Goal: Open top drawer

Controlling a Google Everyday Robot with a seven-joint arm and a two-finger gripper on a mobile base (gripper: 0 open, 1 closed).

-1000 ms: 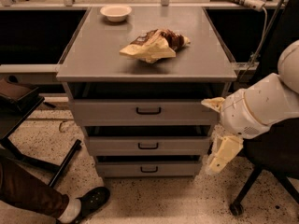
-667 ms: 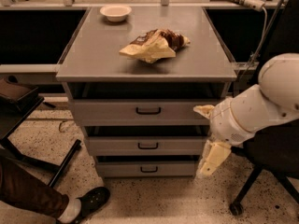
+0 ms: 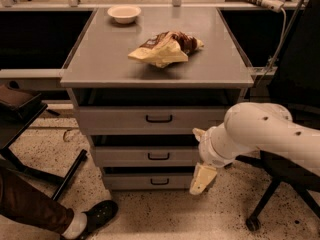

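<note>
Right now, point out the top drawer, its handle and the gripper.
top drawer (image 3: 115, 120): camera view, left of its front.
handle (image 3: 159, 118): camera view, middle of the bar.
gripper (image 3: 197, 160): camera view, between its open fingertips, right of the middle drawer (image 3: 125, 156).

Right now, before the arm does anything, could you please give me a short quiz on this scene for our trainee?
1. True or false: the top drawer is already pulled out.
2. What lies on the cabinet top? A: a snack bag and a bowl; B: a mug; C: a sponge.
3. Where is the tool?
Key: 1 false, it is shut. 2 A. 3 Open, at the cabinet's front right, level with the middle drawer, lower than the top drawer's handle.
</note>
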